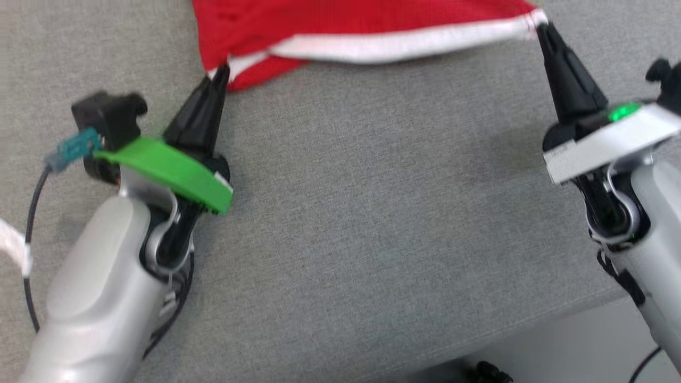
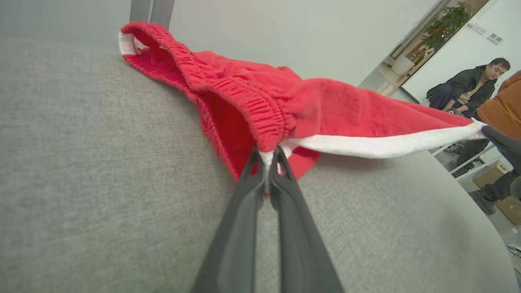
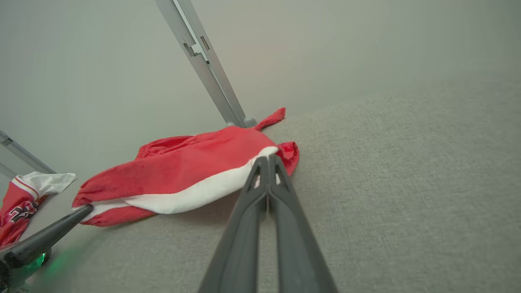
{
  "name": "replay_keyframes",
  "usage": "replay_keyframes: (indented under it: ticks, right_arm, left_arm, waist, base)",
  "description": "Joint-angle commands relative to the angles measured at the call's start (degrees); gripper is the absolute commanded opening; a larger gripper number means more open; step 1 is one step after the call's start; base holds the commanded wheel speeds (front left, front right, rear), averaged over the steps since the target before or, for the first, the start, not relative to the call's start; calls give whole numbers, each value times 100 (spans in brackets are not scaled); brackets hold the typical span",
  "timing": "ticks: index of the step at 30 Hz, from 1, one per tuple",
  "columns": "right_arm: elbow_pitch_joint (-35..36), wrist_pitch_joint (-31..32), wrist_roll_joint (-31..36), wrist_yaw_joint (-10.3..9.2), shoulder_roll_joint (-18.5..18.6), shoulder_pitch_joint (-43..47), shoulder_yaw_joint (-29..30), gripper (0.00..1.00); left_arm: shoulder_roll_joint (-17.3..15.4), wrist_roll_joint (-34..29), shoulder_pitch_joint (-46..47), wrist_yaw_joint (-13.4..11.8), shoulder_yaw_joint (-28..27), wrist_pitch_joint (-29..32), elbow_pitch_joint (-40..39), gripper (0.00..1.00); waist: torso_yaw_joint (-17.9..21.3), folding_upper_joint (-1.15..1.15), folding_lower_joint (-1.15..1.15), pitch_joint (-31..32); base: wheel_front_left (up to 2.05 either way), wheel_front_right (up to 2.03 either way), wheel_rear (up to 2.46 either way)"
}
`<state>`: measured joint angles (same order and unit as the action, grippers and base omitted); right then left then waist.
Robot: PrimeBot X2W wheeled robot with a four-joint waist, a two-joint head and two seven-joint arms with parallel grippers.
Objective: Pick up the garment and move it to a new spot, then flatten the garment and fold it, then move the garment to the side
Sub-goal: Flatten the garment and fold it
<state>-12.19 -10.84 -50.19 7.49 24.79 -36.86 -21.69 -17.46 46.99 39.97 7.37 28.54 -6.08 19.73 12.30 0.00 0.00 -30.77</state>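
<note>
Red shorts strung out between 2 clamped claws above the grey cloth table!

The table stretches wide underneath. The shorts sit at its far side, their bulk resting on the cloth and their white-trimmed edge pulled into a line just above it. The left claw is squeezed tight on the corner by the gathered waistband, and the right claw is pinched on the opposite white-trimmed corner, both with fingers fully together. A second red-and-white garment lies off beyond the left claw. A brown box stands on the floor past the table's edge, its contents impossible to make out.
</note>
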Motion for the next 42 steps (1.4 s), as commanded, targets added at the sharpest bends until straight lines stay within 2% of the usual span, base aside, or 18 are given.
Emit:
replay_keyframes:
  ticks: [1,4,5,9,13,17,22,26,32,42]
  right_arm:
    - [139,-83,-87,0,137,355,15,0]
    - [432,-163,-144,0,430,1147,80,0]
    - [630,-161,-166,0,607,1697,153,0]
    - [1171,62,-270,-3,891,2882,358,0]
    - [1833,270,-361,-4,997,3759,782,0]
    - [2262,508,-376,-5,920,4061,1258,0]
    - [2285,1046,-187,-4,752,3391,1444,0]
    - [1927,1618,-46,-4,660,2419,1371,0]
    - [902,2251,254,-3,506,636,1204,0]
    - [-513,2697,707,-3,335,-1319,831,0]
  left_arm:
    - [-122,129,-441,17,1,-103,-168,0]
    - [-355,199,-1385,-8,98,-242,-670,0]
    - [-461,255,-2043,-168,117,-335,-1039,0]
    - [-554,559,-3449,-520,169,-418,-1909,0]
    - [-570,796,-4381,-912,96,-516,-2794,0]
    - [-501,1016,-4684,-1005,40,-501,-3389,0]
    - [-468,975,-4167,-1102,132,-169,-3502,0]
    - [-156,1044,-3486,-1173,243,127,-3471,0]
    - [390,933,-2200,-1264,273,361,-2927,0]
    - [853,996,-1102,-1234,61,297,-2139,0]
  waist:
    - [-109,0,0,625]
    - [-125,0,0,1024]
    - [-132,0,0,1280]
    - [-163,0,0,1664]
    - [-233,0,0,1702]
    - [-387,0,0,1627]
    - [-616,0,0,1375]
    - [-855,0,0,974]
    - [-1325,0,0,323]
    - [-1779,0,0,-364]
  base:
    - [0,0,0]
    - [0,0,0]
    - [0,0,0]
    - [0,0,0]
    - [0,0,0]
    - [0,0,0]
    - [0,0,0]
    - [0,0,0]
    - [0,0,0]
    - [0,0,0]
